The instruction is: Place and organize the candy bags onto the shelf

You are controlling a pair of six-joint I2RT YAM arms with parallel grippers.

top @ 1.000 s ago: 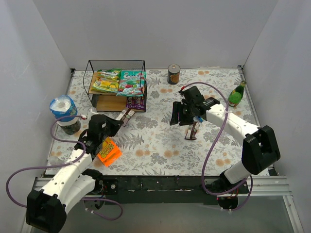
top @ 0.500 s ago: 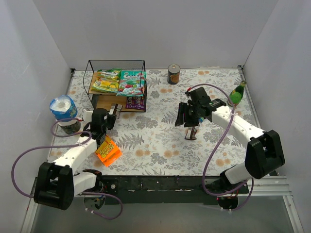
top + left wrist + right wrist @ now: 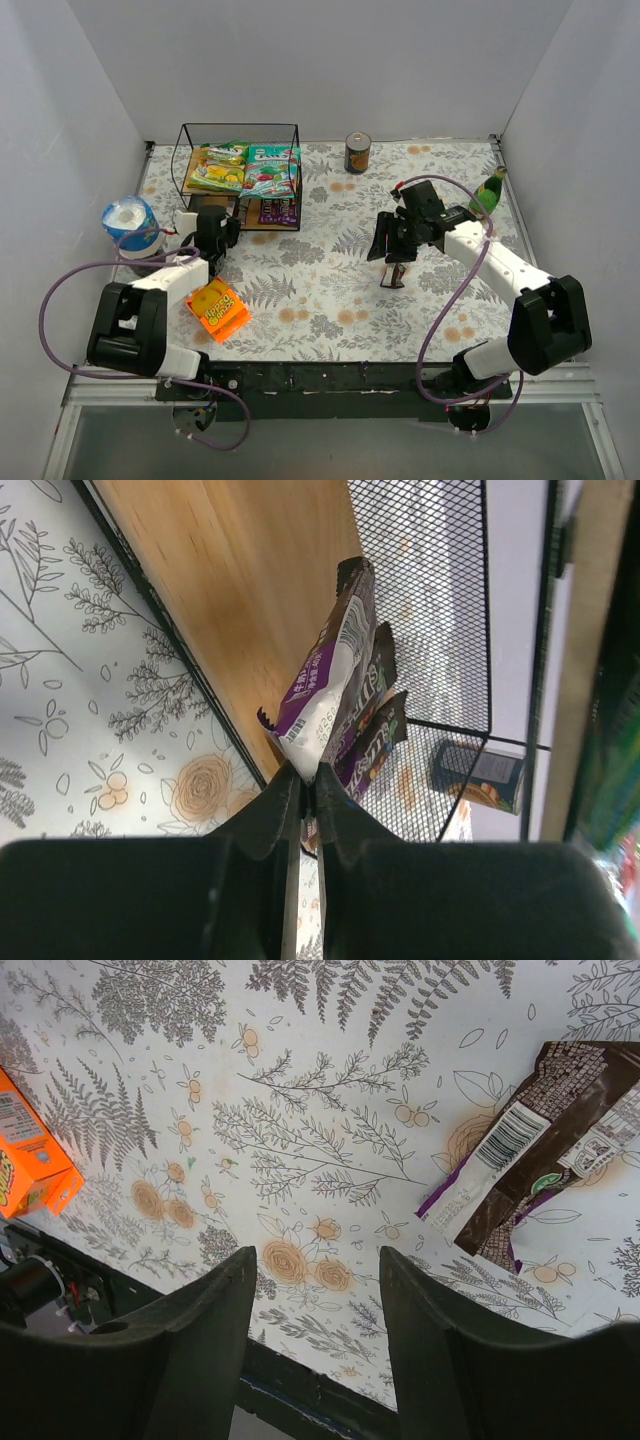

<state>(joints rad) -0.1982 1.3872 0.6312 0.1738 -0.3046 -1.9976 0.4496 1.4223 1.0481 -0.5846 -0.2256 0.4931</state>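
While your left claw [image 3: 300,780] pinches the end of a purple packet [image 3: 318,685], standing on edge on the lower board of the shelf [image 3: 220,580] near the counter's far left corner, your right claw [image 3: 315,1265] hangs about half open near the middle of the counter. A brown packet [image 3: 540,1145] lies flat just beside it, untouched. A yellow-green bag [image 3: 218,172] and a teal bag [image 3: 270,170] lie on the top board.

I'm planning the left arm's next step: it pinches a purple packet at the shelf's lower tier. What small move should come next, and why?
Probably open the left gripper and let go. The purple packet it pinches is mostly over the lower board, beside other packets stored there; only its pinched end sits at the board's front edge.
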